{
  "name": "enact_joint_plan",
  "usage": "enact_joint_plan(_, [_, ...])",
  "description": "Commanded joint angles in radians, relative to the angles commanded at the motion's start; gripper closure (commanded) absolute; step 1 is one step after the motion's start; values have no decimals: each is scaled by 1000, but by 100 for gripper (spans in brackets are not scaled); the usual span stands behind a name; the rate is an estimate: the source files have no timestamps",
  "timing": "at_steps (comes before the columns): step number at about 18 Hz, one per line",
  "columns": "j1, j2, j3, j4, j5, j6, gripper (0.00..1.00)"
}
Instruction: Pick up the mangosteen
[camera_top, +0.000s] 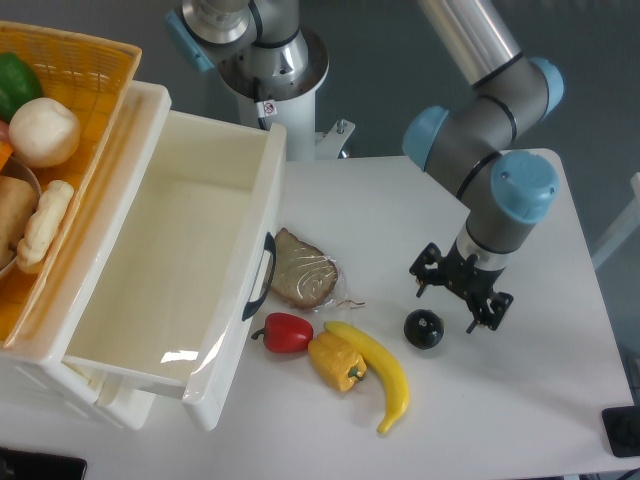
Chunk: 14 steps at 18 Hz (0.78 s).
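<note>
The mangosteen (423, 329) is a small glossy black ball that rests on the white table, right of the banana. My gripper (460, 289) points down just above and to the right of it, about a fruit's width away and not touching it. Its black jaws look spread apart with nothing between them. The grey and blue wrist hides the gripper's upper part from the camera.
A yellow banana (375, 372), a yellow pepper (337, 362), a red pepper (284, 332) and a wrapped bread slice (303, 270) lie left of the mangosteen. An open white drawer (170, 270) stands at the left, with a basket of food (60, 120) on top. The table's right edge (600, 300) is close by.
</note>
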Motion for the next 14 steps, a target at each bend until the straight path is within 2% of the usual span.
enact_joint_plan(14, [-38,-38,-17,-2,61,-2,0])
